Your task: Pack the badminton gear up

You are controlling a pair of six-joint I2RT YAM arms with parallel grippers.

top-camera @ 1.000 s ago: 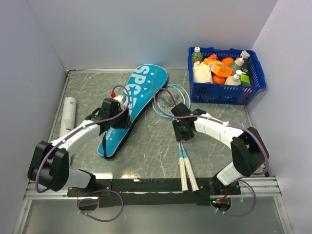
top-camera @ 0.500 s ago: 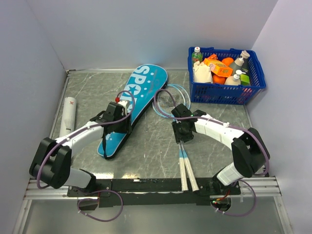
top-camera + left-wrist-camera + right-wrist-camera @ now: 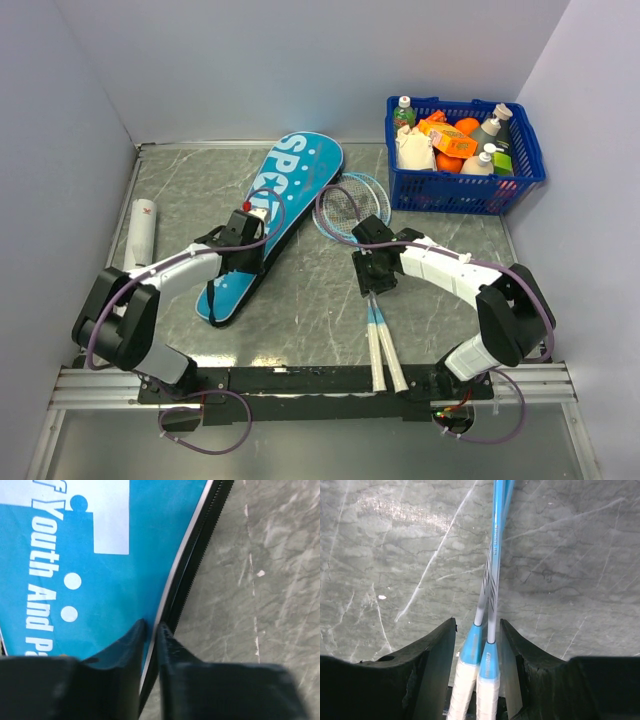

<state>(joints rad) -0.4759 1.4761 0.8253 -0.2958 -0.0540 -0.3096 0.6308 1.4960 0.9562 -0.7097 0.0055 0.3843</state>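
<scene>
Looking from above, the left hand (image 3: 245, 250) has swung onto the near right edge of the bag (image 3: 290, 185). The rackets (image 3: 375, 320) lie outside it on the table (image 3: 300, 320), and the far-right basket (image 3: 465, 190) holds bottles and packets. Left wrist: that hand has narrowed to a pinch on the zip edge, probably to open it. Right wrist: the right hand (image 3: 476, 622) straddles both racket grips, half open.

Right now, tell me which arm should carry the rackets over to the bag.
Right. The right gripper has a finger on each side of both rackets, just above the white grips. The left gripper is occupied, nipped onto the zipper edge of the bag.
</scene>
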